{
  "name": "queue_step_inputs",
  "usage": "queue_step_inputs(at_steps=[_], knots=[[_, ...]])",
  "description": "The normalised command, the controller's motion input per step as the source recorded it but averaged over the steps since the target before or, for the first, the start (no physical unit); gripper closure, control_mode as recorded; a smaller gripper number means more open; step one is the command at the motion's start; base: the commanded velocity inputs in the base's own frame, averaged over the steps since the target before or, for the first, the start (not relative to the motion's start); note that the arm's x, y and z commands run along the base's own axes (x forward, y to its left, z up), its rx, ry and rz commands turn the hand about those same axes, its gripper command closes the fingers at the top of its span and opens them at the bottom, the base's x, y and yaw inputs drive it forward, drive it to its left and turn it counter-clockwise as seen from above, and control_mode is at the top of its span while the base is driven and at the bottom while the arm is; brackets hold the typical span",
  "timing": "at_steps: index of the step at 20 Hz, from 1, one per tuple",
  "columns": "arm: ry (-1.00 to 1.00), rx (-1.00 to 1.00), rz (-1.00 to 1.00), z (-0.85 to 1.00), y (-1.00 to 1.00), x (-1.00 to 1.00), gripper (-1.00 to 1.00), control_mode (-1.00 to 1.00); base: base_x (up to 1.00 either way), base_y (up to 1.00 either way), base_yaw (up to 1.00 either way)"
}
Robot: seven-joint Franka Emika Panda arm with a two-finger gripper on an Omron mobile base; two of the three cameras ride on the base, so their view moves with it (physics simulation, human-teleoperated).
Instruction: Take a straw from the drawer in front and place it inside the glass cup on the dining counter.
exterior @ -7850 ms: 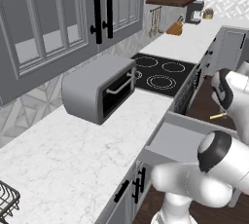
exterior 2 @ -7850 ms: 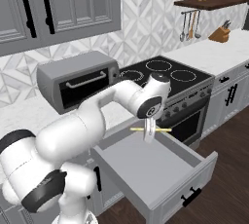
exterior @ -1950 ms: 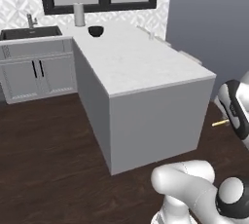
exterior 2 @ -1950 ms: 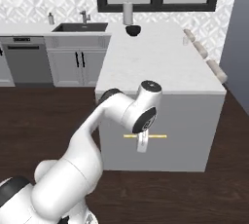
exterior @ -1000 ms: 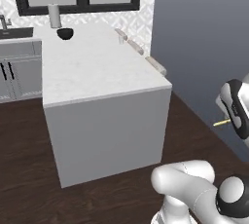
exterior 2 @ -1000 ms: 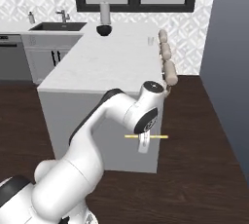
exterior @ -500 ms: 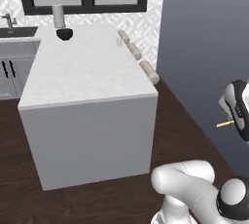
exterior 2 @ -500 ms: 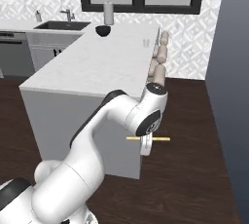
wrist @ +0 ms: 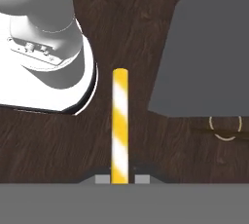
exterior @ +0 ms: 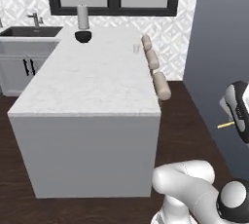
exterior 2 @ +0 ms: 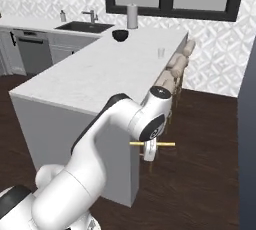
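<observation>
You will find no brand, label or writing to read anywhere. Your gripper [exterior 2: 149, 150] is clamped on the straw [exterior 2: 152, 144], a thin yellow stick with white stripes, held level over the dark wood floor [exterior 2: 200, 174]. From it, the glass cup [exterior 2: 161, 53], small and clear, stands at 12 o'clock on the dining counter [exterior 2: 100, 81].

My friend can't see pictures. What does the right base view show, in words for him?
The white robot arm's gripper holds a yellow straw level above the dark wood floor, beside the end of the white marble dining counter. Far along the counter stand a small glass cup and a dark bowl.
</observation>
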Motion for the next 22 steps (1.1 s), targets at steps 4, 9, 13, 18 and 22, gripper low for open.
queue_step_inputs(at_steps=[4, 9, 13, 18, 22], knots=[[0.00, 0.00, 0.00, 0.00, 0.00, 0.00, 1.00, 1.00, 0.43, -0.90, 0.35], [0.00, 0.00, 0.00, 0.00, 0.00, 0.00, 1.00, 1.00, 0.43, -0.90, 0.35], [0.00, 0.00, 0.00, 0.00, 0.00, 0.00, 1.00, 1.00, 0.41, -0.90, 0.35], [0.00, 0.00, 0.00, 0.00, 0.00, 0.00, 1.00, 1.00, 0.40, -0.87, 0.37], [0.00, 0.00, 0.00, 0.00, 0.00, 0.00, 1.00, 1.00, 0.35, -0.92, 0.35]])
